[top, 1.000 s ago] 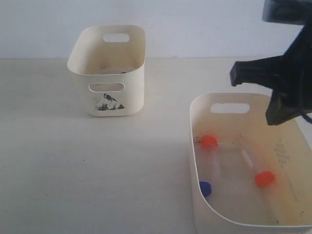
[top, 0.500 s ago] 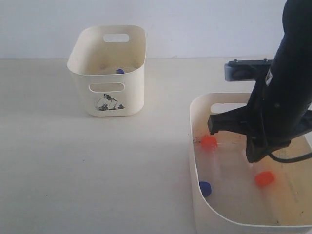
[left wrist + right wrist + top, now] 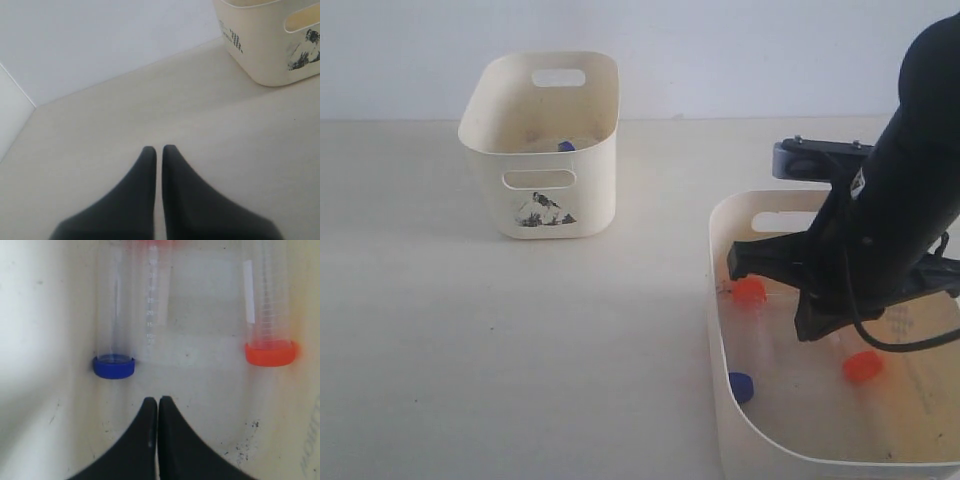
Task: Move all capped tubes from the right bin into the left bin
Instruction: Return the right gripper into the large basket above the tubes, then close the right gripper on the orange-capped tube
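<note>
A black robot arm slants down into the wide, shallow cream plastic bin on the pale tabletop. Its right end effector is clenched and empty, tips aimed between a clear blue-capped tube and a clear orange-capped tube. A second orange-capped tube lies beside the blue-capped one. The left end effector, also clenched, hangs above the tabletop near the taller cream mountain-print bin, where a blue cap shows.

left bin lies left, behind right bin (capped tubes inside).
</note>
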You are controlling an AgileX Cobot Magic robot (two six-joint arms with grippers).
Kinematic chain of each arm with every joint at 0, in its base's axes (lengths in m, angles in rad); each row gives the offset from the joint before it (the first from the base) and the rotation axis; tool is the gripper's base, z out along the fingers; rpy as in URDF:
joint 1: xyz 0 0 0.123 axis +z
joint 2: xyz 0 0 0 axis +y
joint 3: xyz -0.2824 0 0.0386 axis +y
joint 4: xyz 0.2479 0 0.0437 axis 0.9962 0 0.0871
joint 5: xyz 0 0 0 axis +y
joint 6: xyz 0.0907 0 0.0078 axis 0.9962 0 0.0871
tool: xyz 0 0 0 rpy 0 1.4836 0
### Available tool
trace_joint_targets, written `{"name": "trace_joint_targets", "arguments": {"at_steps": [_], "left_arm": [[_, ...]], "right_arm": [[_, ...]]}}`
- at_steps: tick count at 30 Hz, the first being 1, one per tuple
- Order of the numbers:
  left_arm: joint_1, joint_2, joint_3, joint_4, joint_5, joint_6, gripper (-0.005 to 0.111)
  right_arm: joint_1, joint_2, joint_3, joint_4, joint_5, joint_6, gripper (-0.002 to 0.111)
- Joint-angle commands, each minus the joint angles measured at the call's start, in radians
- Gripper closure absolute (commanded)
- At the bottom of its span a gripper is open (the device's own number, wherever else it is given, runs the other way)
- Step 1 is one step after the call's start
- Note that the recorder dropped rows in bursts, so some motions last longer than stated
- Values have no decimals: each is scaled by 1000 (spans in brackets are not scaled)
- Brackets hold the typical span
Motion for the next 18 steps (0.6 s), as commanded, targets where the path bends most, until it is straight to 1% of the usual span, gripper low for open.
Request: {"name": "trace_joint_targets", "arguments": {"at_steps": [1, 5, 8, 13, 18], "left_arm": [[-5, 0, -4, -3, -3, -10, 102], [-5, 0, -4, -3, -3, -10, 102], [-5, 0, -4, -3, -3, -10, 102], [-5, 0, -4, -3, -3, -10, 102], [-5, 0, -4, -3, -3, -10, 102]], "right_arm": [[-4, 27, 5, -6, -9, -11, 109], [-4, 99, 5, -18, -35, -11, 109], [-4, 104, 5, -53, -42, -9, 109], [-4, 106, 5, -55, -57, -3, 109], [-4, 124, 66, -54, -112, 3, 109]]}}
